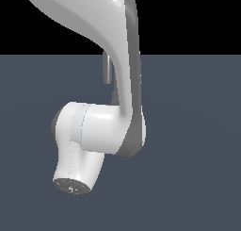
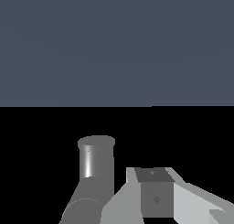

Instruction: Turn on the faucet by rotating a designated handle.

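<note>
Wrist view shows the faucet (image 2: 95, 166) as a grey cylinder just beside the jaws' one visible finger (image 2: 155, 193); whether the jaws are spread cannot be told. The arm (image 1: 101, 128) hides most of the faucet (image 1: 108, 69) in the exterior view.

This is not a real room but a plain computer-made test place. A flat, bare blue-grey floor (image 1: 197, 178) spreads out under the big white robot arm (image 1: 101, 131), and behind the arm there is only flat black. Everything looks smooth and painted, with no walls or furniture shapes around the arm.
</note>
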Available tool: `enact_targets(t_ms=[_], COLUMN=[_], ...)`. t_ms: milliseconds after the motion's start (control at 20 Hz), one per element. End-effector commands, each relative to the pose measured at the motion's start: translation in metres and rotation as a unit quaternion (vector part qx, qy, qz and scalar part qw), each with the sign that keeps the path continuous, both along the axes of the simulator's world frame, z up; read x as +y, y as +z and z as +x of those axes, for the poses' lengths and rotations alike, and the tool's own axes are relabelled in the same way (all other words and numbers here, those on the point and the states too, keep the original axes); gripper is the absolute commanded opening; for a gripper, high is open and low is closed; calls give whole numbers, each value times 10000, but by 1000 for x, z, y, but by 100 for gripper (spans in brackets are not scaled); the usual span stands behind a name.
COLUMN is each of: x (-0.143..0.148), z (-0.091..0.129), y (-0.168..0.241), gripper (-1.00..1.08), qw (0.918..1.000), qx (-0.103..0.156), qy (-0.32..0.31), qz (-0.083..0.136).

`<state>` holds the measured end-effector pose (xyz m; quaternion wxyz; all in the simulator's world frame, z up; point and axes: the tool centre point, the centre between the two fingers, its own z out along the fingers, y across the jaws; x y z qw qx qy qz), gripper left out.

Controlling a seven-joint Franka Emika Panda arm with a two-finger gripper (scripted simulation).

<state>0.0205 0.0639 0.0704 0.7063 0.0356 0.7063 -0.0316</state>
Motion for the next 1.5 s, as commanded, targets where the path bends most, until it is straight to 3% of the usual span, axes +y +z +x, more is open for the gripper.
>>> enact_targets(t_ms=[0,600,1300,1450], x=[0,14,-5,-9], z=[0,2,0,-1], y=[0,39,81,61], gripper=[-100,-100,-100,-100], qw=[10000,10000,10000,9999], qx=[-1,-1,2,167], qy=[6,6,4,-1], qz=[-4,-2,-3,-2])
